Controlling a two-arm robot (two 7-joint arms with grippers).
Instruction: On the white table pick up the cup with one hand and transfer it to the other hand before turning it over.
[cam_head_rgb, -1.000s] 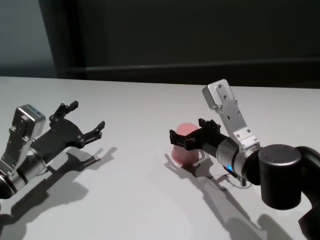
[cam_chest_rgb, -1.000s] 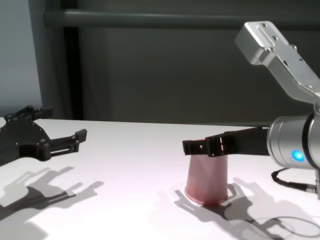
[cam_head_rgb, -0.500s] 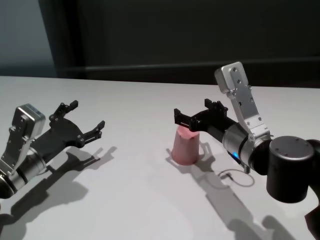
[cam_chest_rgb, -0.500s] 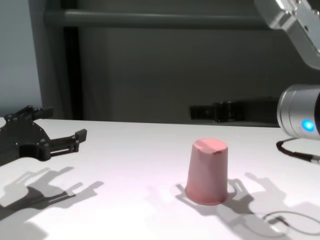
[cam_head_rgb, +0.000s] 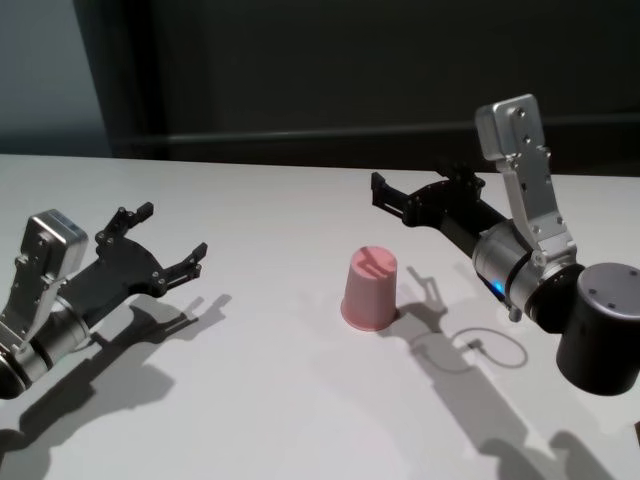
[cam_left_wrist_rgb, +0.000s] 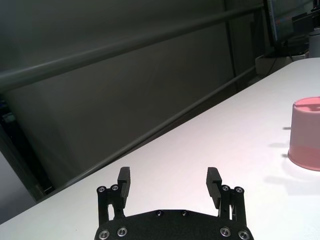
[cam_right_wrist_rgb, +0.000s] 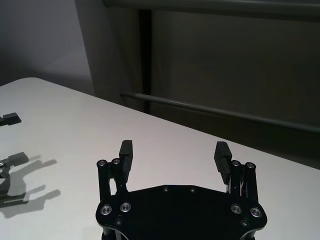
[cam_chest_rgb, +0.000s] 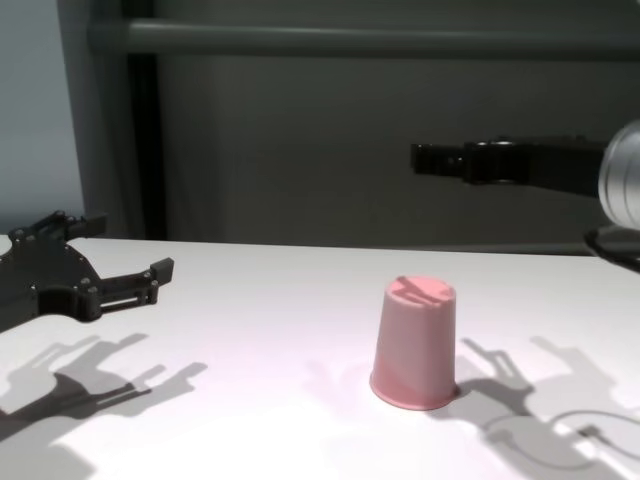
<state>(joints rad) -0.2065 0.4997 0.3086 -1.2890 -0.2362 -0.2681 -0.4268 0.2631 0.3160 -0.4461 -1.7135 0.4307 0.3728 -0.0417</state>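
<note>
The cup (cam_head_rgb: 370, 290) stood upside down, rim on the white table (cam_head_rgb: 280, 400), a little right of centre in the head view, with its flat base up. Nothing touched it. In the chest view it sat low and right of centre (cam_chest_rgb: 416, 343).

The right gripper (cam_head_rgb: 425, 195) hung in the air up and to the right of the cup, well clear of it, fingers spread wide and empty. The shadow of a thin black cable (cam_head_rgb: 490, 348) looped on the table under that arm.

The left gripper (cam_head_rgb: 160, 240) hovered low over the table at the left edge of the frame, well apart from the cup, its fingers also spread and holding nothing.
</note>
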